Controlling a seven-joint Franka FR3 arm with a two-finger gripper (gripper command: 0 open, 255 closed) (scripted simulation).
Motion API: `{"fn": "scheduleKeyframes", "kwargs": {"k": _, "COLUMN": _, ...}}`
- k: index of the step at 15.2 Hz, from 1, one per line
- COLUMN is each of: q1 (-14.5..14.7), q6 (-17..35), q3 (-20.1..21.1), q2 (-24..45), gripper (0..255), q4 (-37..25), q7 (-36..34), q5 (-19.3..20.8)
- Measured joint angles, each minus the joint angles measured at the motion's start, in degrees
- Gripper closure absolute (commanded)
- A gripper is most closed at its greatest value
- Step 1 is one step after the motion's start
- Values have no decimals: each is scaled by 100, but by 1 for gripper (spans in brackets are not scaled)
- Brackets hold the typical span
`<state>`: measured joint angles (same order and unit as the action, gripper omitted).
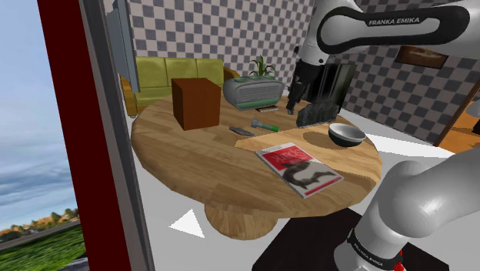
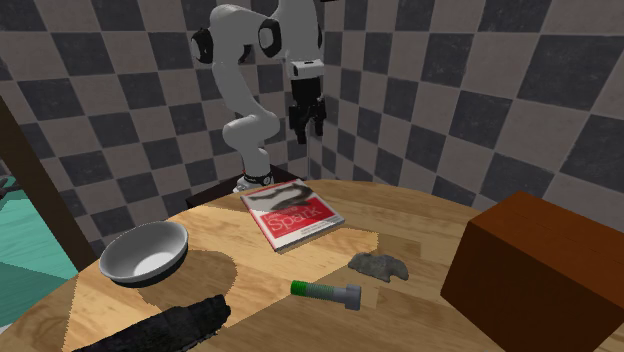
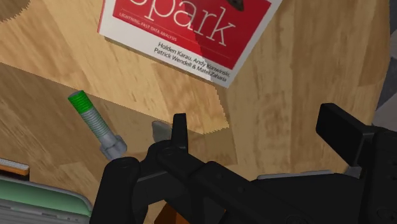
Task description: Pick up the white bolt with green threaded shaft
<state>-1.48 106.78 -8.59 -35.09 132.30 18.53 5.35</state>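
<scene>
The bolt [image 2: 325, 291] lies flat on the round wooden table [image 1: 177, 142]; it is grey with a green end. In the shoulder view the bolt [image 1: 264, 123] rests between a brown box [image 1: 196, 102] and a black object [image 1: 315, 113]. My gripper [image 2: 307, 125] hangs high above the table's far side, beyond the red book [image 2: 292, 215], with its fingers apart and nothing between them. In the wrist view the bolt [image 3: 95, 124] lies well off to the side of my gripper [image 3: 261, 137], apart from both fingers [image 3: 180, 130].
A small grey lump [image 2: 380, 265] lies close to the bolt. A white bowl [image 2: 145, 250] and the black object [image 2: 165, 325] sit on the table. A grey-green appliance [image 1: 251, 91] stands at the table's far edge, with a sofa [image 1: 173, 77] behind it.
</scene>
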Motion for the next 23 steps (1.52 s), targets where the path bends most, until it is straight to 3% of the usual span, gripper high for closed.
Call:
{"fn": "scheduleKeyframes", "kwargs": {"k": 10, "q1": 92, "q6": 910, "q3": -1043, "q2": 1823, "gripper": 0, "q4": -693, "q7": 1626, "q5": -253}}
{"fn": "scheduleKeyframes", "kwargs": {"k": 17, "q1": 74, "q6": 1308, "q3": -1540, "q2": 3481, "gripper": 0, "q4": -1627, "q7": 2916, "q5": -986}}
{"fn": "scheduleKeyframes", "kwargs": {"k": 23, "q1": -305, "q6": 1193, "q3": -1618, "q2": 5029, "gripper": 0, "q4": -2904, "q7": 4016, "q5": -1771}}
